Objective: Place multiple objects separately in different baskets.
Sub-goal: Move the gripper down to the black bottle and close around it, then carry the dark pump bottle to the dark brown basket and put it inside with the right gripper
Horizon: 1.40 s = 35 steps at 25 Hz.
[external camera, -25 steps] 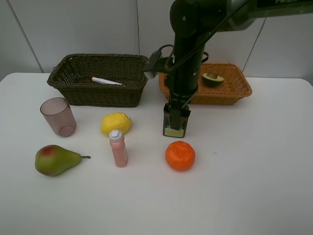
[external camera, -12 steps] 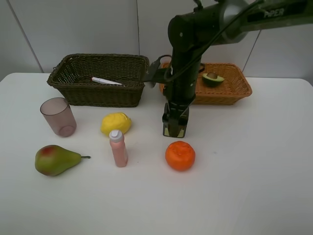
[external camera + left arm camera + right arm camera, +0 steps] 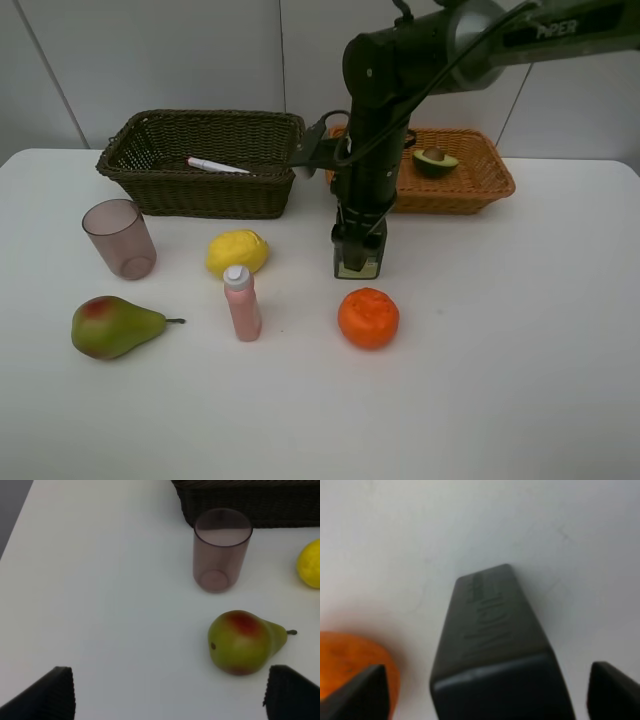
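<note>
Right gripper (image 3: 358,248) stands plumb over the dark pump bottle (image 3: 492,630), which sits upright on the bench (image 3: 520,350) before the orange-tan basket (image 3: 500,186), fingers (image 3: 365,690) spread either side with gaps showing, evidently set for a pinch; left gripper (image 3: 170,695) hangs by the pear (image 3: 245,642), fingers spread, holding nothing.

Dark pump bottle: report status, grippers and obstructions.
Right gripper open, fingers astride dark pump bottle, gaps both sides. Left gripper open, empty, near pear. Bottle upright on table; orange close by, not blocking.

White marker (image 3: 215,166) in dark basket (image 3: 200,196), avocado half (image 3: 435,161) in tan basket (image 3: 470,200), dark bottle (image 3: 492,625) upright
</note>
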Motion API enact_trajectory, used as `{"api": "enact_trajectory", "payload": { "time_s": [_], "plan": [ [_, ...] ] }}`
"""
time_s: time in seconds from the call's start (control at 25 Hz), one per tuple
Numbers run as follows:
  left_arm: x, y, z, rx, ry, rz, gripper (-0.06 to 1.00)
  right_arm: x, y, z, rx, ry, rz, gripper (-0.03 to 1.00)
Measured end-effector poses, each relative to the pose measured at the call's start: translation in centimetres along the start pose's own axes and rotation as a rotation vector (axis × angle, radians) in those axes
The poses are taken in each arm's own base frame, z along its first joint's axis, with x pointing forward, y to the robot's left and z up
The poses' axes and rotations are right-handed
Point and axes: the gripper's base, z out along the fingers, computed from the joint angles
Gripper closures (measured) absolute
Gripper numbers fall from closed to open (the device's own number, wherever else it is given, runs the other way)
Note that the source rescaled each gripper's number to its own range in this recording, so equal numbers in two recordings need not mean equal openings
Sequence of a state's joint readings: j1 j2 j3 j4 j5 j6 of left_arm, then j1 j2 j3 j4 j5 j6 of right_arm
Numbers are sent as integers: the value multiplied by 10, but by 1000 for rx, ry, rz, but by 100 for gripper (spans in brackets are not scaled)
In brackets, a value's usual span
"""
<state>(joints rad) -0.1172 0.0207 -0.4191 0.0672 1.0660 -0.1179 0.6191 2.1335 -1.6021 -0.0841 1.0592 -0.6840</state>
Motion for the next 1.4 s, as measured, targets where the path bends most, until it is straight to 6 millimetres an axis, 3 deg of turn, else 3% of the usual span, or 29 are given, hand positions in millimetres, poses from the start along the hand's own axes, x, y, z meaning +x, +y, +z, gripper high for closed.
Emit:
{"api": "enact_trajectory", "payload": {
  "time_s": [0.08,0.12,0.88,1.4],
  "plan": [
    [0,0,0,0,0,0,-5,1,-1,0,11,7,-7,63],
    [0,0,0,0,0,0,-5,1,-1,0,15,12,-11,70],
    [0,0,0,0,0,0,-5,2,-3,-5,29,12,-15,68],
    [0,0,0,0,0,0,-5,-8,-15,-62,57,-47,15,69]
  ]
}}
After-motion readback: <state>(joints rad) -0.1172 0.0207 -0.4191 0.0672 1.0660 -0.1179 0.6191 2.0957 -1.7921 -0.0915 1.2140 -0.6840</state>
